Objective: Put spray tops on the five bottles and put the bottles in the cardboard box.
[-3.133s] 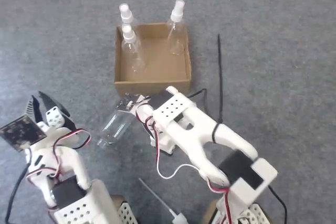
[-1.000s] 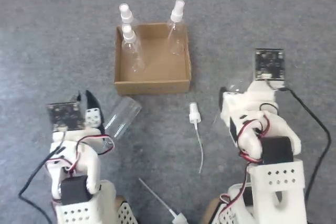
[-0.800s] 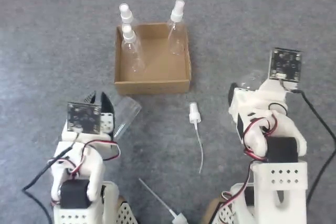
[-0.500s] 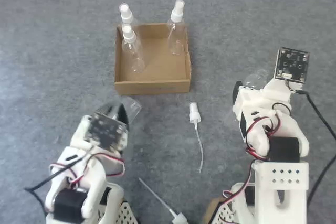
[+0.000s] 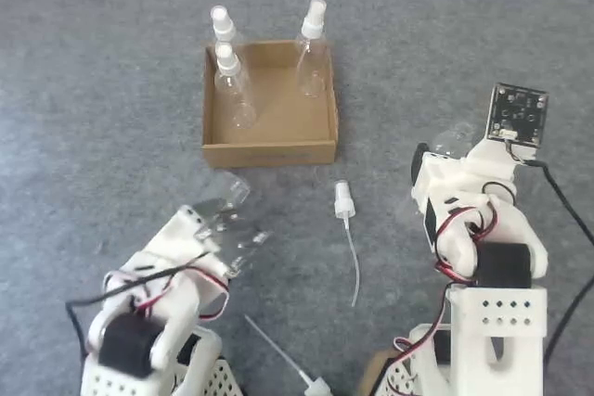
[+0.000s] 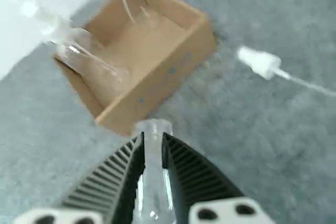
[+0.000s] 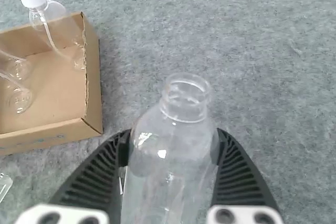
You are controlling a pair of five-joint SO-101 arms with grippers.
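A clear uncapped bottle (image 5: 232, 190) lies on the grey carpet in front of the cardboard box (image 5: 269, 151). My left gripper (image 5: 225, 218) is shut and empty above it (image 6: 152, 128), with my left gripper (image 6: 153, 140) pointing toward the box (image 6: 157, 80). My right gripper (image 7: 173, 144) is shut on a second uncapped bottle (image 7: 170, 150), held up at the right (image 5: 453, 142). One loose spray top (image 5: 343, 199) with a long tube lies between the arms (image 6: 260, 61). Three capped bottles (image 5: 232, 81) stand at the box.
A second loose spray top (image 5: 314, 383) with its tube lies at the near edge between the arm bases. The box wall (image 7: 52, 129) and a capped bottle (image 7: 52, 19) sit off to one side of the right gripper. Open carpet lies right of the box.
My left arm swung in over the lying bottle and tipped down. The right arm lifted its bottle, moved it to the right and then held still.
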